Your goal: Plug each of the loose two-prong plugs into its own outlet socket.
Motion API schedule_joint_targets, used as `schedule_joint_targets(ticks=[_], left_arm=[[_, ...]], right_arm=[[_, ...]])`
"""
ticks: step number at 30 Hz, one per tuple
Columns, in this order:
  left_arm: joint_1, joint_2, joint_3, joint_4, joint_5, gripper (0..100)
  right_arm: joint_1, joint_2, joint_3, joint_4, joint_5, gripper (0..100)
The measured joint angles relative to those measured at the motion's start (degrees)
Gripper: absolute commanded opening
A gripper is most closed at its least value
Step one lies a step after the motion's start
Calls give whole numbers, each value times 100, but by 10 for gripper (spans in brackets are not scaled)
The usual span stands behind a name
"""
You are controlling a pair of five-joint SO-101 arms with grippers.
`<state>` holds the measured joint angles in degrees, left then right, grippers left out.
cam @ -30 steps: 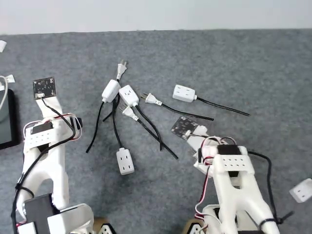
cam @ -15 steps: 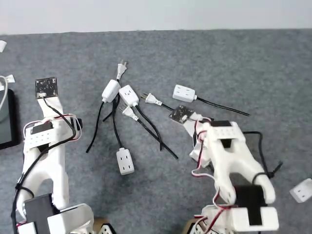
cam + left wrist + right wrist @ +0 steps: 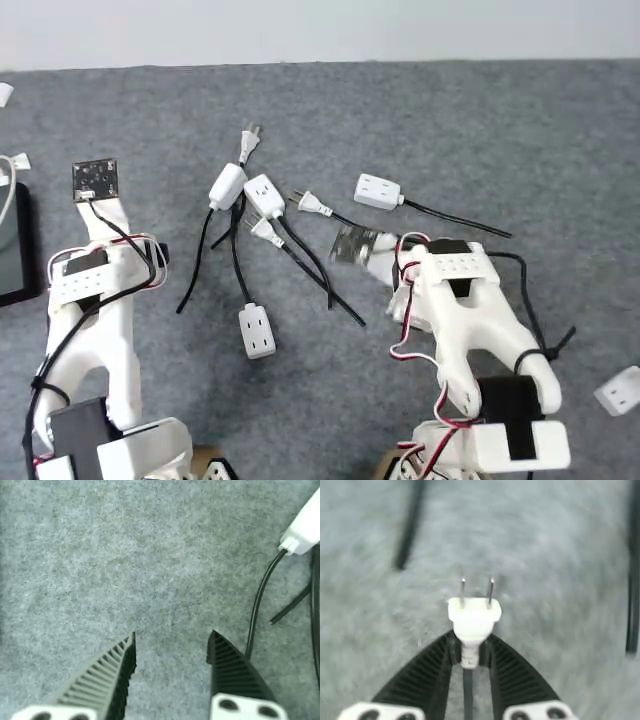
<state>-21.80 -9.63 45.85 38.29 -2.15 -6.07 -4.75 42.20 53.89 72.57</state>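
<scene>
**Gripping one plug at the neck, sockets waiting nearby**

Near the left edge of the grey surface (image 3: 520, 120), the left pincer (image 3: 172, 637) hangs released, its jaws wide apart over bare carpet. A white cord fitting (image 3: 302, 527) lies near it without touching.

Around the middle, toward the far edge, a loose two-prong plug (image 3: 315, 206) lies close to a white outlet socket (image 3: 378, 190), but apart from it. Another socket (image 3: 257, 330) sits closer to the near edge.

Just on the near side of the white outlet socket, the right pincer (image 3: 471, 645) is clenched on a white plug (image 3: 472, 615). It pinches the narrow neck where the cord leaves, and both prongs point straight away from the jaws.

I judge the plug to be light and rigid, with smooth plastic that may twist in such a thin hold; the flat sides of the body would give a firmer grip. Its cord is soft and will drag. The socket looks light too, so it may slide when pushed unless the free pincer braces it.
</scene>
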Motion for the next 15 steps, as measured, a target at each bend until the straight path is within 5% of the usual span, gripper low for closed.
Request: schedule_joint_targets(ticks=[4,10,15], left_arm=[[0,0,0,0,0,219],[0,0,0,0,0,219],[0,0,0,0,0,219]], right_arm=[[-26,-114,0,123,1881,13],[-123,-413,0,510,1978,288],[-299,-607,-343,1222,1793,251]])
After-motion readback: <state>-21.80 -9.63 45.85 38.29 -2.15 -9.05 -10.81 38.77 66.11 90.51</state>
